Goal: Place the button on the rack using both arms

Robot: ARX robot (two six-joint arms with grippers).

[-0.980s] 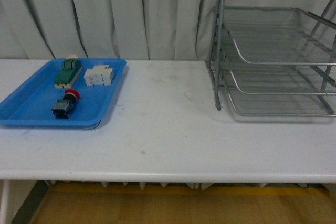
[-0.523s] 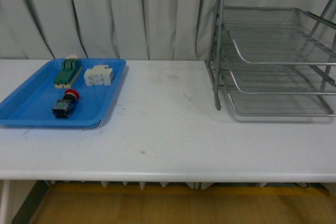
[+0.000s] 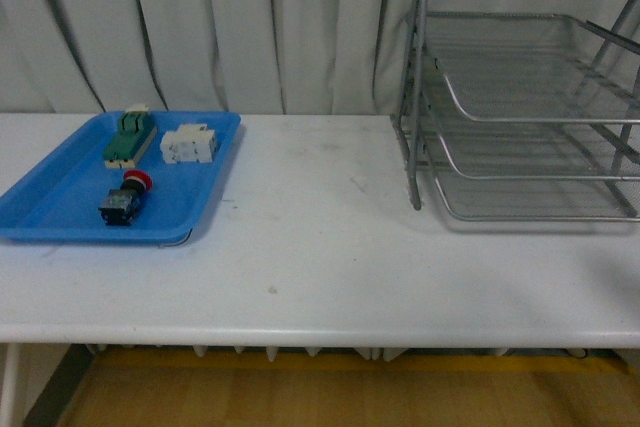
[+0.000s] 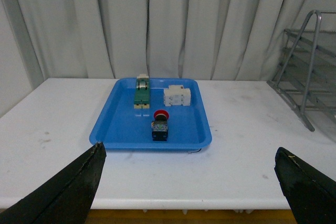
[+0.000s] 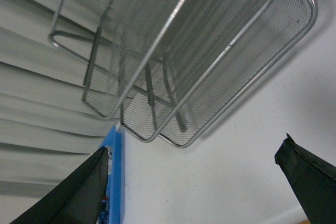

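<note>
- Button: red cap, dark body. I see it lying on its side in the blue tray, left of front frame, near the tray's front rim, cap toward the back. Nothing touches it.
- Green-and-cream switch part: same tray, back left, behind the button.
- White component: same tray, back right, just beside the green part.
- Rack: silver wire mesh, 3 tiers, upper right of front frame, standing on the worktop, well apart from the tray. All tiers I can see carry nothing.
- Left hand: fingers spread wide, gripping nothing. Its wrist cam looks over the tray, button ahead and apart from both fingers.
- Right hand: fingers spread wide, gripping nothing. Its wrist cam shows the rack close, at a tilt.
- Backdrop: pale curtain behind the worktop.
</note>
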